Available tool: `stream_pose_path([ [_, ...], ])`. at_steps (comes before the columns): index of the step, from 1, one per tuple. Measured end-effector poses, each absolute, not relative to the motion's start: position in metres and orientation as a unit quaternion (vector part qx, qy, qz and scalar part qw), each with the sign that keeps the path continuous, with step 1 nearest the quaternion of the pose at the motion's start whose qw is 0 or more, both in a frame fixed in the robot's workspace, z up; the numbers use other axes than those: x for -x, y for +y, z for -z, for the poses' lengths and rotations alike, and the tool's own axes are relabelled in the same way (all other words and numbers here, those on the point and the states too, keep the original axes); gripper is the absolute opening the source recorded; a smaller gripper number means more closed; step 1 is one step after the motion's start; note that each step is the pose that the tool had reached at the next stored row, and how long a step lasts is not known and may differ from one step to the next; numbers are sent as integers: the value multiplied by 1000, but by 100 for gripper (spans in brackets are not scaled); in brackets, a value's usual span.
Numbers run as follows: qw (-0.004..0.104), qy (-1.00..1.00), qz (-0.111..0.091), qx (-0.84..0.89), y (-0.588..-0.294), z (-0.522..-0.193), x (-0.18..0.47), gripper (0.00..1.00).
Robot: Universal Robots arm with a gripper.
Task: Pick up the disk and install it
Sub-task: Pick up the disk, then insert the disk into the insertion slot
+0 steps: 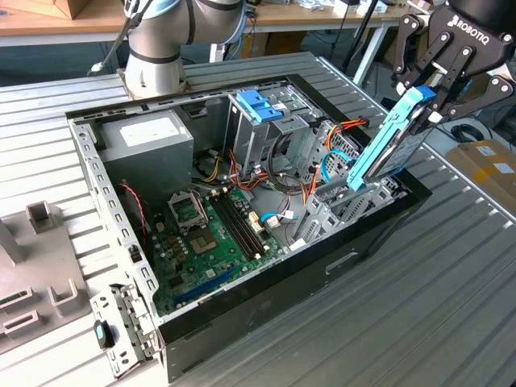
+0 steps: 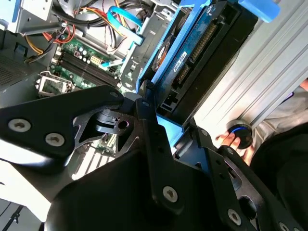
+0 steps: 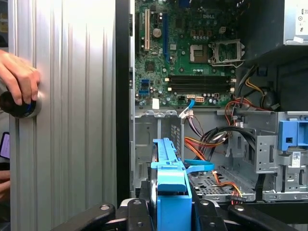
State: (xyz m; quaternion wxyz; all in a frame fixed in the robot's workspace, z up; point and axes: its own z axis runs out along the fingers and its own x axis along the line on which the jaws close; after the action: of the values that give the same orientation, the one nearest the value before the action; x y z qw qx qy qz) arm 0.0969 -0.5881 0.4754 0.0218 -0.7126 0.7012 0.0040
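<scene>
blue-railed disk (image 1: 393, 142), tilted, apparently airborne

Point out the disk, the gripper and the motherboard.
disk (image 1: 383, 145), exterior view, on its blue rail.
gripper (image 1: 422, 100), exterior view, midway between fingertips.
motherboard (image 1: 187, 260), exterior view, on bare green board.

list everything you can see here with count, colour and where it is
table: one, ribbed grey, under everything
computer case: one, black and grey, open on the table
disk: one, grey in blue carrier rail, tilted over the computer case's edge, exterior view's right
motherboard: one, green, case floor
power supply: one, grey with white label, inside the case
drive cage: one, grey with blue handle, inside the case
knob: one, black, on the table
hand: one, a person's, on the knob
end effector: one, black, shut on the disk
</scene>
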Motion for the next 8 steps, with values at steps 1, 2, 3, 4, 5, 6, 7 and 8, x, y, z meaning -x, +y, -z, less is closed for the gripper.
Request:
stream_pose_path([
  [1, 22, 701, -4, 713, -588, -475, -98, 37],
  [2, 22, 701, -4, 713, -588, -475, -100, 37],
  [3, 22, 701, -4, 713, -588, -475, -101, 37],
  [4, 22, 701, -4, 713, -588, -475, -101, 37],
  [5, 22, 701, -4, 713, -588, -475, -101, 37],
  [6, 22, 701, -4, 713, -588, -475, -101, 37],
  [7, 22, 701, -4, 713, -588, -475, -101, 37],
  [8, 22, 701, -4, 713, -588, -475, -101, 37],
])
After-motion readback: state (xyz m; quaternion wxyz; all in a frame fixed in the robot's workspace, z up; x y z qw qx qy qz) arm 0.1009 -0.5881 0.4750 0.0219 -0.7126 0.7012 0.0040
